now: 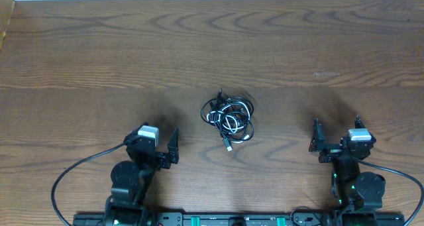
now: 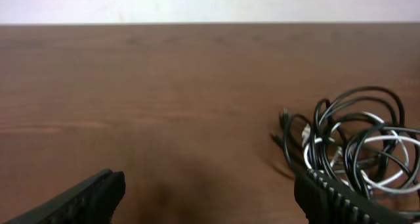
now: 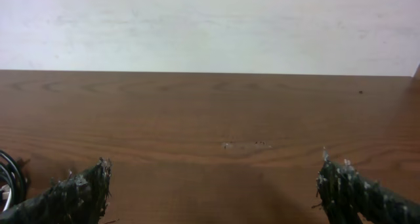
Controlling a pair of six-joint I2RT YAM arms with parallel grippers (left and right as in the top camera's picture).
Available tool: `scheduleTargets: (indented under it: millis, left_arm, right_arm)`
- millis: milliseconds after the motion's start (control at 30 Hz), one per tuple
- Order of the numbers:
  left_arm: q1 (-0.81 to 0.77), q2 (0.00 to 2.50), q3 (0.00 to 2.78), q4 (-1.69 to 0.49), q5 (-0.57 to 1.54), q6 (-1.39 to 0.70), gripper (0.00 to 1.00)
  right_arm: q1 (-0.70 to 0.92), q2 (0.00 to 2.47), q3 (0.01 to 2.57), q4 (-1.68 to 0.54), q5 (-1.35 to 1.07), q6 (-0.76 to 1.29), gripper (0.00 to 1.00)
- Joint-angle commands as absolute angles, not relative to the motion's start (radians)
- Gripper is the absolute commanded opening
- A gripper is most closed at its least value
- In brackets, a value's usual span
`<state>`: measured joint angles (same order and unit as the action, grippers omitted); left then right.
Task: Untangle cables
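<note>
On either side of the cables (image 1: 228,118), one knotted heap on the desk (image 1: 99,54), the left claw (image 1: 158,140) and right claw (image 1: 337,136) gape wide and empty, so all untangling remains.

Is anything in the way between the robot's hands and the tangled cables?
No, nothing visible is. Only wooden table lies between the cables and the open left gripper on one side, and the open right gripper on the other.
</note>
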<state>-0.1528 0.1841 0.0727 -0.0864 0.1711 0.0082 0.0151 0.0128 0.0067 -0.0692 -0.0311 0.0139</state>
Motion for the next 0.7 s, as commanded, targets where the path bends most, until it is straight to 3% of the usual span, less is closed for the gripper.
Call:
scheduleTargets:
  millis: [0,667]
  left_arm:
    - [-0.157,0.242,0.167,-0.092,0.187,0.015,0.87]
    - [-0.157,0.628,0.647,-0.483,0.195,-0.02,0.87]
  right_arm:
    - [0.001,0.009,0.006,-0.072,-0.044,0.021,0.99]
    - [0.001,0.009,0.006,-0.072,-0.044,0.021,0.99]
